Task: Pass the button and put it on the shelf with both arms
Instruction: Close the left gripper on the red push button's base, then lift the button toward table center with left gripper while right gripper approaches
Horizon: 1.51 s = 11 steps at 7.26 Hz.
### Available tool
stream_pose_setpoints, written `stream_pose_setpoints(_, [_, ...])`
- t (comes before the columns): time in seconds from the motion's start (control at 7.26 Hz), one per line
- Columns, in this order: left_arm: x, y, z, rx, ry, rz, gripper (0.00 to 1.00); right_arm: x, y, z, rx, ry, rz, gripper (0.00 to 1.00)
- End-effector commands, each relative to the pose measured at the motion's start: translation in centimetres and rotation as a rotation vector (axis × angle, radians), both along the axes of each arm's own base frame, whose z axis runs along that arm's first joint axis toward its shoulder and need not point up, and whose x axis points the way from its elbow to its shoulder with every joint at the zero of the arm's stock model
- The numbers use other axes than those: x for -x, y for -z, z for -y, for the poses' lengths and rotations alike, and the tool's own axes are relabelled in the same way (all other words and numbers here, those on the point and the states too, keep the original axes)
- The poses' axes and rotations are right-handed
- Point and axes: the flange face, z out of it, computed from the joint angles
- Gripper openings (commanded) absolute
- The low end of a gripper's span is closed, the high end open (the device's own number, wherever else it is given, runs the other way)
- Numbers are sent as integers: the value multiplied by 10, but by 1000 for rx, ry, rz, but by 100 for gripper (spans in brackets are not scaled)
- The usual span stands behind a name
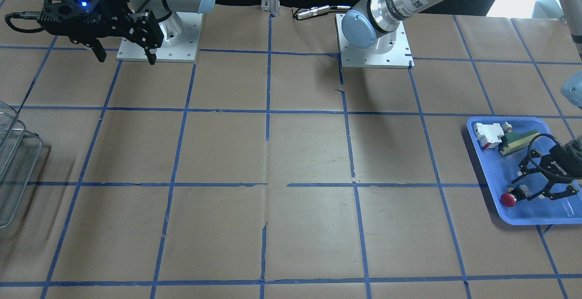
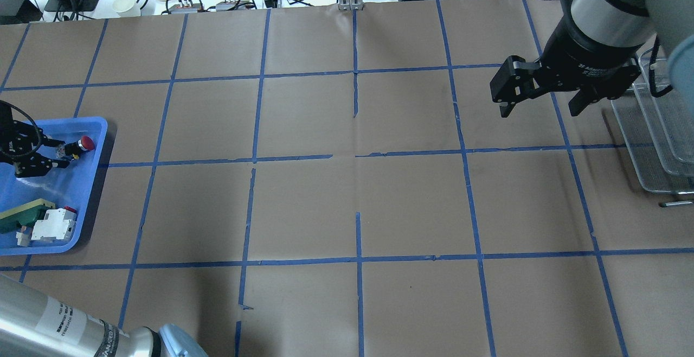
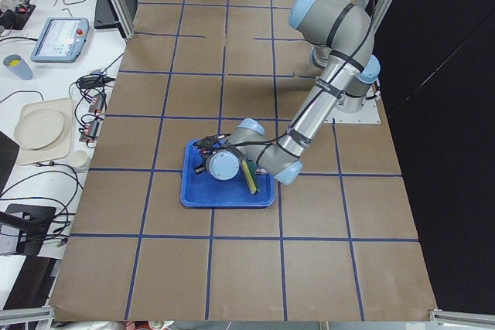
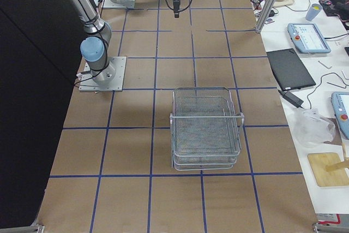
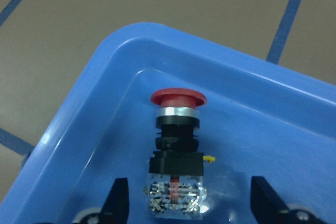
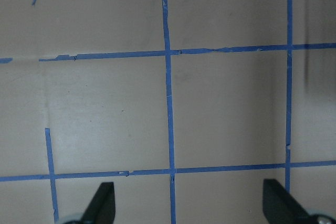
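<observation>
Step in hand: the pick-up of the button by the left arm is judged to be under way; nothing has been grasped yet.

Left gripper: the black two-finger left gripper is seen low over a flat blue plastic tray, jaws spread wide and nothing held.

Button: the small red mushroom-head push button on a black cylindrical body with a clear base lies on its side on the tray floor, directly ahead of the left gripper. The clear base sits between the two fingertips, untouched. The red head points away from the gripper, toward a rounded tray corner.

Right gripper: the black two-finger right gripper is held in the air above the brown paper-covered table, jaws wide open and empty. The silver wire-mesh tiered shelf stands just beside it; the button is far off.

Other items: a white-and-red block and a green-and-yellow wedge lie in the same tray, to one side of the left gripper and apart from the button.

Doing it well: the left gripper is best advanced a little, so that the black body is bracketed rather than the base alone. It should be kept centred and closed slowly, since the round body may roll. The head end is best left exposed for the hand-over.

Risk: a grip on the base only may let the button pivot.
</observation>
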Motion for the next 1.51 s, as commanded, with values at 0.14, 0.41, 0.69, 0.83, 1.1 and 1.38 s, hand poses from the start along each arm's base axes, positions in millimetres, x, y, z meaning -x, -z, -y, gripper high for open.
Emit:
stream_pose_setpoints(0.14, [0,-10,0,-5,-23,-1,17,0,0,1,6,10,-8,100])
stream_pose_setpoints(0.41, [13,-62,1,-21,-98,10,8,0,1,1,-3,24,-4,100])
stream_pose_setpoints(0.69, [99,-125,3,-67,6,-40,8,-8,9,-3,-62,149,69,100])
stream_pose_setpoints(0.83, [166,-153,11,-65,104,-36,8,-20,10,-1,-84,241,192,100])
stream_pose_setpoints(1.1, [321,-193,11,14,317,-75,7,-39,19,9,-179,455,387,100])
stream_pose_setpoints(1.38, [437,-242,-21,89,491,-57,7,-52,32,28,-310,653,557,100])
